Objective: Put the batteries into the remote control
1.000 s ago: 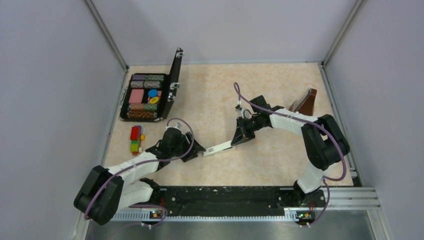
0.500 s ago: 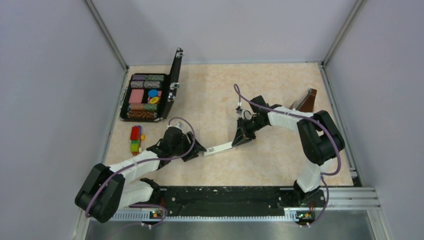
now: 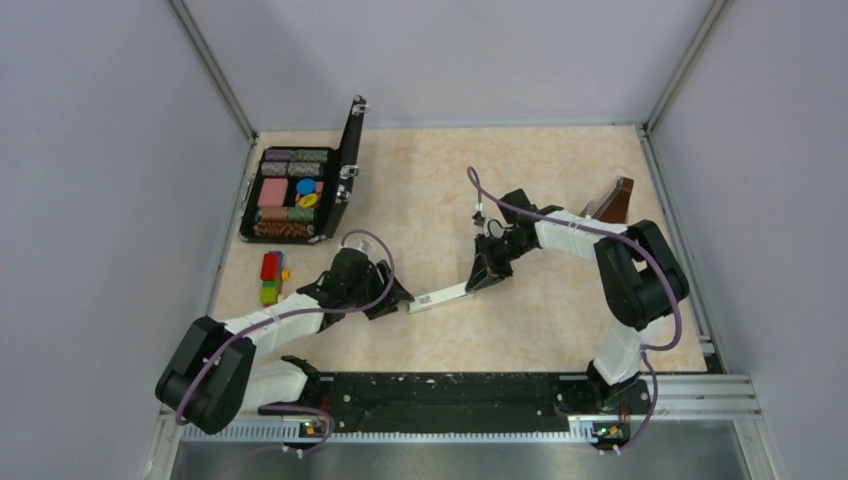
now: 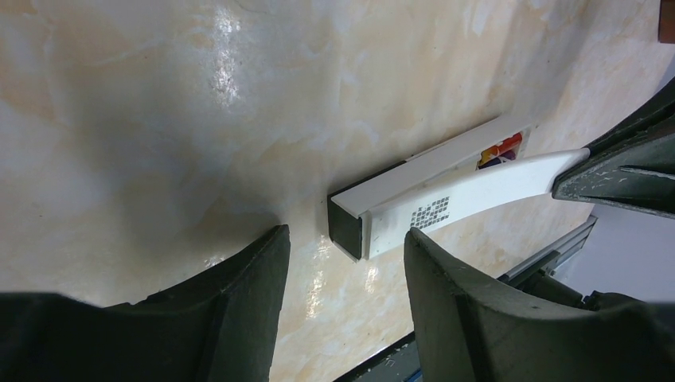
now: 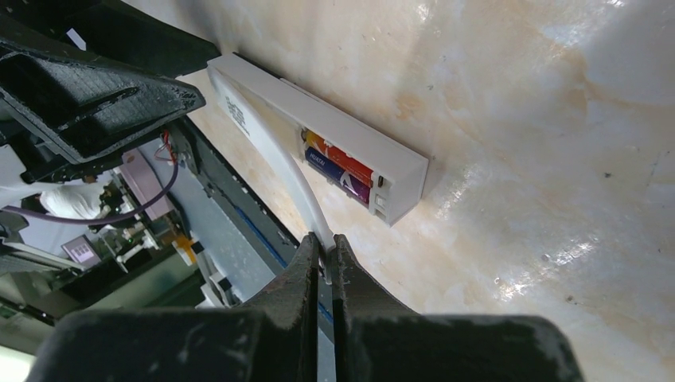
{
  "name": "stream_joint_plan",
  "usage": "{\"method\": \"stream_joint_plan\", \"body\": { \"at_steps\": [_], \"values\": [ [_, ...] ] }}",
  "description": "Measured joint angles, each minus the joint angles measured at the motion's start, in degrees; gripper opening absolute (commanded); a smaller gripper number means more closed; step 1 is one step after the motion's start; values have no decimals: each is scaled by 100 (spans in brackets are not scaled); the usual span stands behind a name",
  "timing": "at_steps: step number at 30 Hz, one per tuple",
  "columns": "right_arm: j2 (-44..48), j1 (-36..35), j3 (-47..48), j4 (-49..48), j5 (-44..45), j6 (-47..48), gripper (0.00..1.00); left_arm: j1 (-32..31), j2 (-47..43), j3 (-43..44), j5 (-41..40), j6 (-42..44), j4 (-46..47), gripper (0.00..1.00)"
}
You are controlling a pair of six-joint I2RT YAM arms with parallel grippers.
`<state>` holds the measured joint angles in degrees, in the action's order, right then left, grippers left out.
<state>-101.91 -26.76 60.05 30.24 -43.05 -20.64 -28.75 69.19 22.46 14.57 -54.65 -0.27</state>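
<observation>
Marbled table point(image 3: 560, 180), right tool point(image 5: 326, 243) pinching battery cover point(image 4: 485, 187)

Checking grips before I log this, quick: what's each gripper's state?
Left gripper: open, holding nothing, facing the remote control's end.
Right gripper: shut on the remote control's thin white cover.

Remote control point(image 4: 438, 157): white, with a black end; its white lid point(image 4: 485, 187) bears a black pixelled square. Batteries point(image 5: 341, 165): one red-orange, one purple with white lettering. Table point(image 3: 560, 170): beige, marbled; toy blocks point(image 3: 270, 278): red, yellow, green.
</observation>
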Motion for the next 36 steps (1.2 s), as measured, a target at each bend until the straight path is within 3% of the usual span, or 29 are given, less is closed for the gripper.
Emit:
{"method": "stream_joint_plan", "body": {
  "at_steps": [8,16,36],
  "values": [
    [0,0,4,31,122,-9,0,-2,262,199,107,195,-74,58],
    [0,0,4,59,251,-15,1,-52,142,129,107,389,7,64],
    [0,0,4,66,605,-103,3,-337,-76,-52,-105,531,275,69]
  ]
}}
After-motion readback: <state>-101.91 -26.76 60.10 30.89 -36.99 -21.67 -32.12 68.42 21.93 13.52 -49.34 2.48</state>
